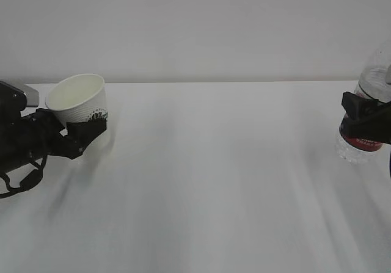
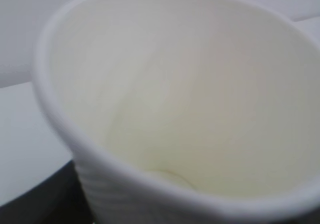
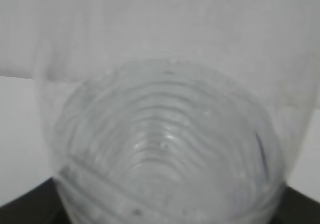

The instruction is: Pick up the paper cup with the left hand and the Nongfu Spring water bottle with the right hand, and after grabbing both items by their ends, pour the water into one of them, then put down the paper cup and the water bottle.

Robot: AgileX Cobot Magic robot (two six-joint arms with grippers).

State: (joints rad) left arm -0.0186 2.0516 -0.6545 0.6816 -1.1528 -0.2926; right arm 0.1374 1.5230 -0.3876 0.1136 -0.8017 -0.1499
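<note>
Left wrist view, nearest the lens, is filled by the paper cup (image 2: 190,108), its cream inside dry and empty. The left end effector (image 1: 82,129) is clamped on the cup's lower wall, holding it tilted at the left edge of the tabletop (image 1: 220,181). Thin paper like this looks light and easily crushed, so a gentle hold low near the stiffer base seems wisest. Farther off, at the right edge, the right end effector (image 1: 366,111) grips the Nongfu Spring water bottle (image 1: 366,126) around its red-labelled lower body; it is probably heavier, smooth, and flexes under pressure.
</note>
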